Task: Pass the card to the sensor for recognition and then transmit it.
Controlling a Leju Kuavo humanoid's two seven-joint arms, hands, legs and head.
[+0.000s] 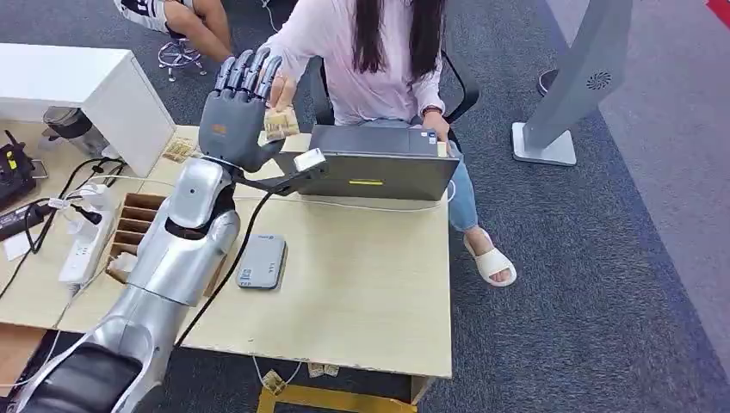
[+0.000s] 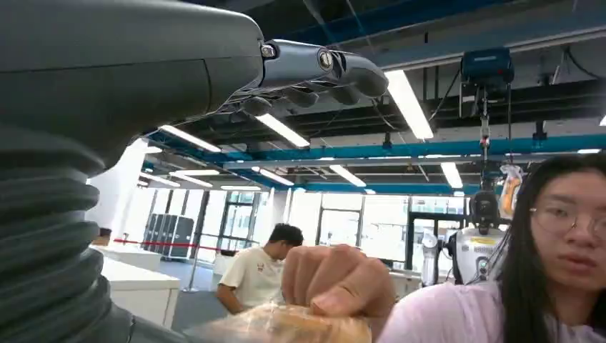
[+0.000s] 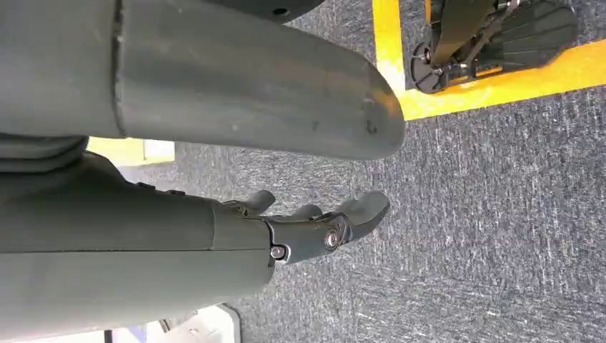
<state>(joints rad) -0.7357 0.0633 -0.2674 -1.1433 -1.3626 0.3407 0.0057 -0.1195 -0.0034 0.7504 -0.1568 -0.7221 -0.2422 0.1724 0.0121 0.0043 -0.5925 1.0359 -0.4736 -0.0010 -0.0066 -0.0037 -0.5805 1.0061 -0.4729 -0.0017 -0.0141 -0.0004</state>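
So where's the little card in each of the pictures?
Head view: the card is up near the top, left of middle, pinched by the person's hand right beside the robot's raised left hand.
Left wrist view: the card is a blurry tan shape at the bottom edge, under the person's hand.
Right wrist view: not in it.
Shared landmark: the person's hand on the card.

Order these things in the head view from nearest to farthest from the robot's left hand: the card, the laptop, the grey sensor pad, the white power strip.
From the left hand:
1. Card, at its fingers, where the person's hand also is.
2. Laptop, to its right.
3. Grey sensor pad, nearer the robot.
4. White power strip, table's left side; close to the pad's rank.
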